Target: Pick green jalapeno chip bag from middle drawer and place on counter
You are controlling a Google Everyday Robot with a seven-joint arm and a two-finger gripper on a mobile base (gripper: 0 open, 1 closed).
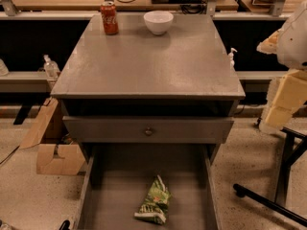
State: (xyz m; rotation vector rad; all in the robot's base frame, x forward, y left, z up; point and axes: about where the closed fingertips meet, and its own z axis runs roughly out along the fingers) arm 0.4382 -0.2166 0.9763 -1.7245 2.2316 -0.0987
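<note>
The green jalapeno chip bag (154,201) lies crumpled on the floor of the open middle drawer (117,195), near its centre and a little towards the front. The counter (148,61) is the grey cabinet top above it. My gripper (283,102) hangs at the right edge of the view, beside the cabinet's right side well above counter height. It is well away from the bag and holds nothing that I can see.
A red cola can (109,17) and a white bowl (158,21) stand at the counter's back edge. A shut drawer front with a round knob (148,131) sits above the open drawer. Cardboard (57,157) lies on the floor at the left, black chair legs (283,176) at the right.
</note>
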